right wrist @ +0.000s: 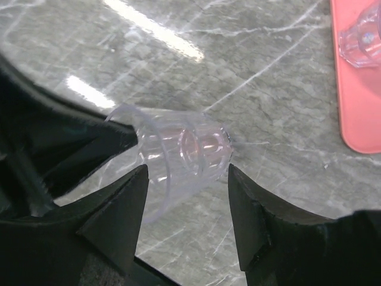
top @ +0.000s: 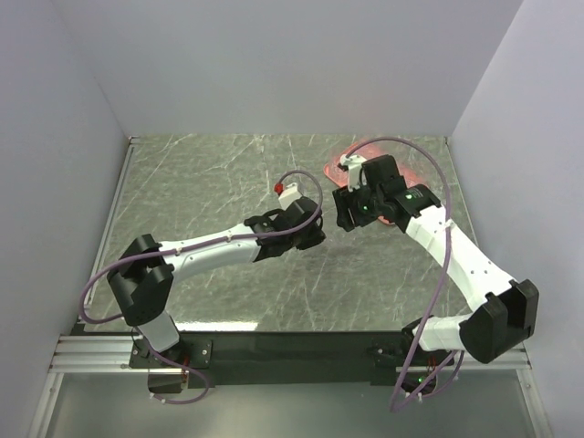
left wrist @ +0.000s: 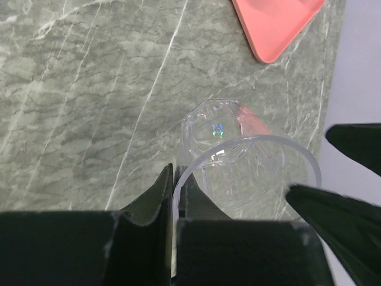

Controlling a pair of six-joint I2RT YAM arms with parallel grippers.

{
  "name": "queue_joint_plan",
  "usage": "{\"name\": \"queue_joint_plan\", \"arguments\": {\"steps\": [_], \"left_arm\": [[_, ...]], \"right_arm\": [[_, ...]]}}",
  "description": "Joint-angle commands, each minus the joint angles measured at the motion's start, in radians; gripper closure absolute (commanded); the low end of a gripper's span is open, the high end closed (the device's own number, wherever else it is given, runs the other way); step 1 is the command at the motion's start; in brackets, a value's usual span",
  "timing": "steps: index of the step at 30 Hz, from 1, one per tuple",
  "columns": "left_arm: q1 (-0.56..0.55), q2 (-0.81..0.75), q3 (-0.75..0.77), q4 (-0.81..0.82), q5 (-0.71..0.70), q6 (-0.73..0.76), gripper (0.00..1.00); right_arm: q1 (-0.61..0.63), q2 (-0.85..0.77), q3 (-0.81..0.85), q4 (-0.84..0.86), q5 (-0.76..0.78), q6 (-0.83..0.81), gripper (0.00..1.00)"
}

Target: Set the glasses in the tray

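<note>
White walls (top: pixel 274 64) box in a grey-green marbled surface (top: pixel 210 173), where the left gripper (left wrist: pixel 172 182) pinches the rim of a clear glass (left wrist: pixel 238 155) tipped sideways. The right gripper (right wrist: pixel 186 173) stands spread on either side of that glass, near the pink tray (right wrist: pixel 360 101), which carries a second glass (right wrist: pixel 364 39).
</note>
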Motion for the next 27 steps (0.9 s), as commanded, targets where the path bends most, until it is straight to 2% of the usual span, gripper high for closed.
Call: {"name": "queue_joint_plan", "arguments": {"steps": [1, 7, 10, 13, 14, 15, 18, 20, 21, 23, 24, 26, 27], "left_arm": [[-0.02, 0.016, 0.082, -0.023, -0.052, -0.046, 1.0], [-0.031, 0.018, 0.094, -0.03, -0.058, -0.06, 1.0], [-0.033, 0.013, 0.091, -0.029, -0.063, -0.06, 1.0], [-0.033, 0.009, 0.093, -0.02, -0.055, -0.048, 1.0], [-0.033, 0.009, 0.093, -0.018, -0.051, -0.043, 1.0], [-0.033, 0.009, 0.093, -0.015, -0.039, -0.038, 1.0], [-0.031, -0.01, 0.073, 0.019, -0.014, -0.018, 0.97], [-0.031, -0.033, 0.044, 0.054, -0.011, 0.0, 0.91], [-0.031, -0.042, 0.03, 0.074, -0.005, 0.015, 0.8], [-0.031, -0.073, -0.011, 0.124, 0.0, 0.031, 0.71], [-0.031, -0.083, -0.025, 0.141, 0.006, 0.041, 0.64], [-0.03, -0.115, -0.063, 0.186, 0.014, 0.058, 0.57], [-0.03, -0.123, -0.073, 0.195, 0.017, 0.071, 0.49]], "right_arm": [[0.02, 0.024, 0.0, 0.035, 0.086, 0.023, 0.38], [0.026, 0.044, -0.001, 0.029, 0.109, 0.021, 0.53], [0.026, 0.042, 0.0, 0.026, 0.121, 0.012, 0.66], [0.026, 0.039, 0.002, 0.017, 0.119, -0.003, 0.82], [0.026, 0.039, 0.002, 0.015, 0.117, -0.008, 0.92], [0.026, 0.038, 0.003, 0.014, 0.115, -0.009, 0.98], [0.026, 0.03, 0.0, 0.009, 0.111, -0.025, 1.0], [0.026, 0.022, -0.001, 0.007, 0.093, -0.048, 1.0], [0.02, 0.019, -0.003, 0.001, 0.083, -0.061, 1.0], [0.006, 0.013, -0.004, -0.003, 0.053, -0.107, 1.0], [0.0, 0.012, -0.003, -0.022, 0.027, -0.127, 1.0], [-0.031, 0.009, -0.004, -0.034, -0.033, -0.173, 1.0], [-0.075, 0.007, -0.009, -0.034, -0.115, -0.181, 1.0]]}}
